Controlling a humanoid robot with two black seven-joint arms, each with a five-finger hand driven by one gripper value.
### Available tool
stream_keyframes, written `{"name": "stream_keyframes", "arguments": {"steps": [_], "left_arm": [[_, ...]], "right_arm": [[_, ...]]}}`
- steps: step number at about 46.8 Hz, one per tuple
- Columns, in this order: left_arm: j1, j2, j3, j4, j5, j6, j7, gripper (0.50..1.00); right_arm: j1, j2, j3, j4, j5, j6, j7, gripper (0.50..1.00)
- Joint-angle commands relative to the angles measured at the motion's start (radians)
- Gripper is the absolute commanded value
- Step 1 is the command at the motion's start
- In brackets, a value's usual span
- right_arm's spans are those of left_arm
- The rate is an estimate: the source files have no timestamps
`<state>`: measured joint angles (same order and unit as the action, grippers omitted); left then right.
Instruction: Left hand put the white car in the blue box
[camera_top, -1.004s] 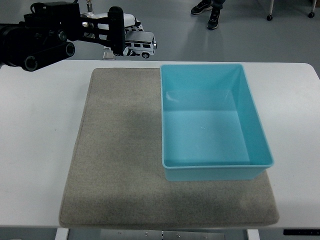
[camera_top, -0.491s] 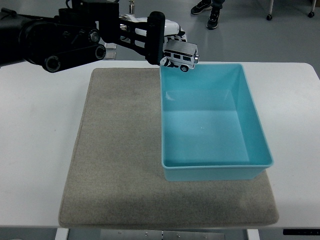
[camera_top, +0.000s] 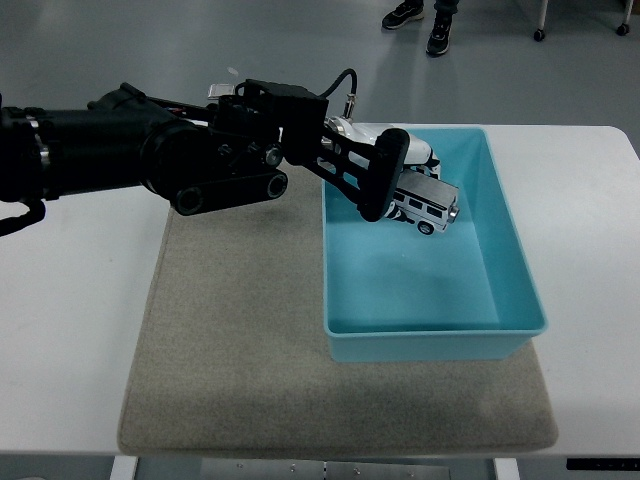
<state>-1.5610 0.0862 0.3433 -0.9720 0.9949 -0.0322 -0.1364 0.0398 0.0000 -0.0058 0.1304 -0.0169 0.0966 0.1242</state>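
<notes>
Your black left arm (camera_top: 150, 160) comes in from the bench's left edge and stretches out nearly level toward the right, crossing the far left corner of the flat grey felt mat (camera_top: 240, 330). Your five-fingered left hand (camera_top: 375, 175) hangs over the rim of the open rectangular light-blue plastic box (camera_top: 510, 290), its fingers curled around the small white toy car with dark windows (camera_top: 425, 203). You hold the car tilted down toward the right, above the middle of the box's far part, clear of the floor. The box sits on the mat's right side, on the white table (camera_top: 70, 330)
</notes>
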Motion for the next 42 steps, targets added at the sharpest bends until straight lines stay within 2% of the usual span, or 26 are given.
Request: {"name": "stream_keyframes", "arguments": {"steps": [1, 10, 19, 27, 31, 34, 39, 42], "left_arm": [[0.022, -0.025, 0.0, 0.006, 0.004, 0.0, 0.001, 0.5], [0.075, -0.06, 0.005, 0.03, 0.008, -0.002, 0.001, 0.5], [0.084, -0.063, 0.008, 0.03, 0.007, -0.028, 0.003, 0.5], [0.085, -0.065, 0.008, 0.029, 0.007, -0.028, 0.008, 0.5], [0.085, -0.065, 0.008, 0.025, 0.005, -0.028, 0.008, 0.587], [0.085, -0.065, 0.008, 0.021, 0.005, -0.026, 0.004, 0.715], [0.085, -0.066, 0.006, 0.015, -0.009, -0.021, 0.003, 0.878], [0.084, -0.066, 0.006, 0.013, -0.012, -0.02, 0.003, 0.936]], "right_arm": [[0.0, 0.0, 0.0, 0.0, 0.0, 0.0, 0.0, 0.936], [0.0, 0.0, 0.0, 0.0, 0.0, 0.0, 0.0, 0.936], [0.0, 0.0, 0.0, 0.0, 0.0, 0.0, 0.0, 0.936], [0.0, 0.0, 0.0, 0.0, 0.0, 0.0, 0.0, 0.936], [0.0, 0.0, 0.0, 0.0, 0.0, 0.0, 0.0, 0.936], [0.0, 0.0, 0.001, 0.0, 0.0, 0.0, 0.0, 0.936], [0.0, 0.0, 0.001, 0.0, 0.0, 0.0, 0.0, 0.938], [0.0, 0.0, 0.0, 0.0, 0.0, 0.0, 0.0, 0.936]]}}
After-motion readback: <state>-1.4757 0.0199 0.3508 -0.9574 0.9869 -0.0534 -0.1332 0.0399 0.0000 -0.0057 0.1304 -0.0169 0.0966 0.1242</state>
